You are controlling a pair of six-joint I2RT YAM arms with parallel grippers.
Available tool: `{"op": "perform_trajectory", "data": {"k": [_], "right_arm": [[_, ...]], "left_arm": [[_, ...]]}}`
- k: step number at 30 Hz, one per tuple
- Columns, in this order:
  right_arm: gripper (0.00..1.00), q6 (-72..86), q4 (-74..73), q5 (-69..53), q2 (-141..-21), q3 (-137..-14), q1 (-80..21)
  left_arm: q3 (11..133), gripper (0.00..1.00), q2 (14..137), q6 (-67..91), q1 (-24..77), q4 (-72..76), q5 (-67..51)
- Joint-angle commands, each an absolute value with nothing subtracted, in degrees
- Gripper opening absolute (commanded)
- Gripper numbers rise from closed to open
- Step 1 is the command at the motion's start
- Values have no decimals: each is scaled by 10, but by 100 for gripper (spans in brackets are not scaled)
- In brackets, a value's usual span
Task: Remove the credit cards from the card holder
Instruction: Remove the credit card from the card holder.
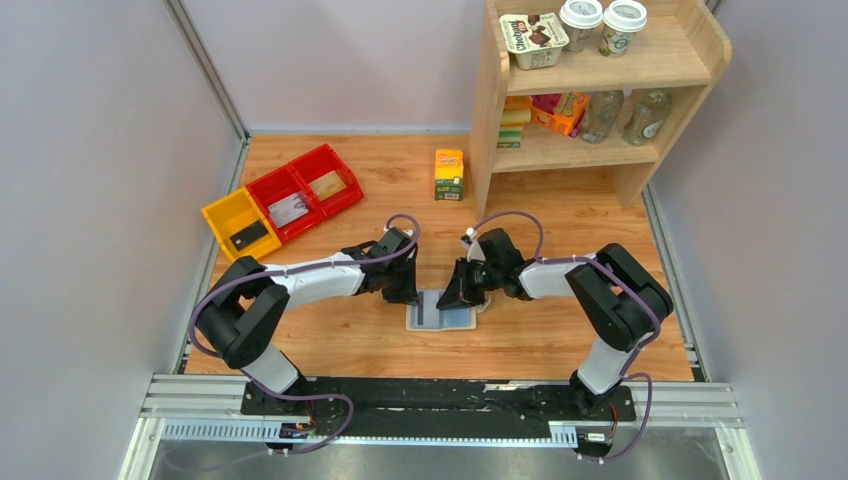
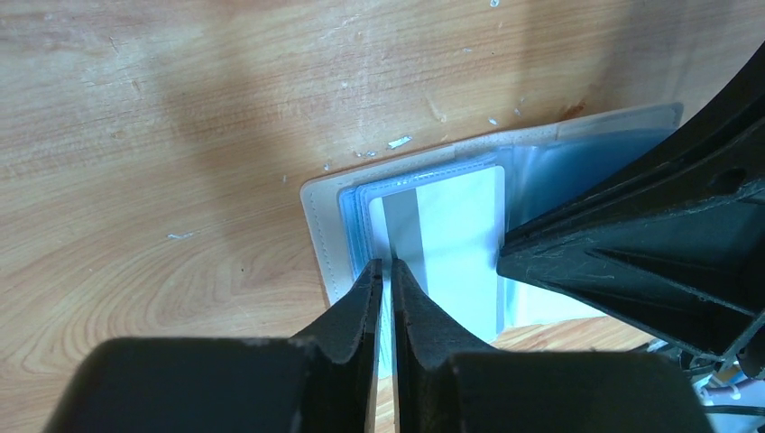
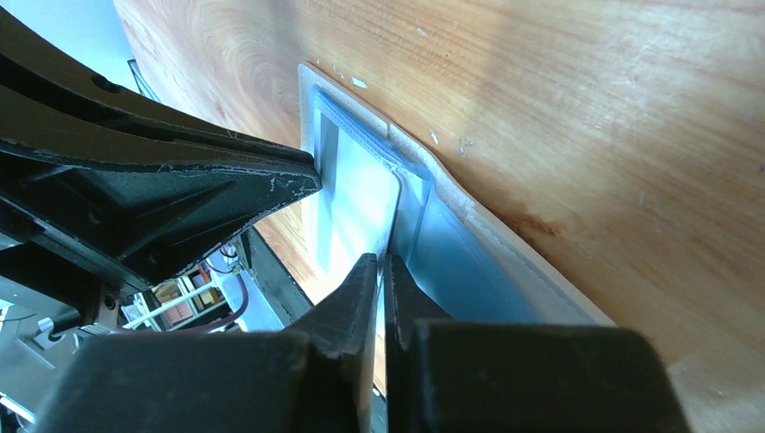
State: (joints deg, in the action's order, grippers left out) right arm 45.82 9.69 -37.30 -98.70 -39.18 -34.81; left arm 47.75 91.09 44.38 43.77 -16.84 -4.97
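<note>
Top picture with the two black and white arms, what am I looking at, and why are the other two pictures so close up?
Those are two robot arms bolted to the near edge of a wooden table, seen by a camera overhead. The close-ups come from a small camera on each wrist, so the dark prongs at the bottom are that arm's own fingers. On the table lies an opened card holder, beige outside, blue inside, with a striped credit card in its clear pocket. The left gripper and right gripper are both pinched shut on the holder's clear leaves; whether either grips the card itself I cannot tell. Further back stand red and yellow bins, a juice carton and a shelf.
</note>
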Motion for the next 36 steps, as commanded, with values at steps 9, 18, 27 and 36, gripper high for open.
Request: {"op": "perform_trajectory", "data": {"k": [9,18,27,36], "right_arm": [[0,441,90,-354,-946,-402,-346],[31,420,31,-301,-885,-402,-347],[38,425,50,-301,-907,-392,-352],[43,439,101,-310,-943,-385,-367]], "left_arm": [[464,21,893,443,445,-172,-31],[492,42,850,436,449,-186,-55],[476,32,882,450,456,-151,-62],[451,22,902,458,456,-128,-60]]}}
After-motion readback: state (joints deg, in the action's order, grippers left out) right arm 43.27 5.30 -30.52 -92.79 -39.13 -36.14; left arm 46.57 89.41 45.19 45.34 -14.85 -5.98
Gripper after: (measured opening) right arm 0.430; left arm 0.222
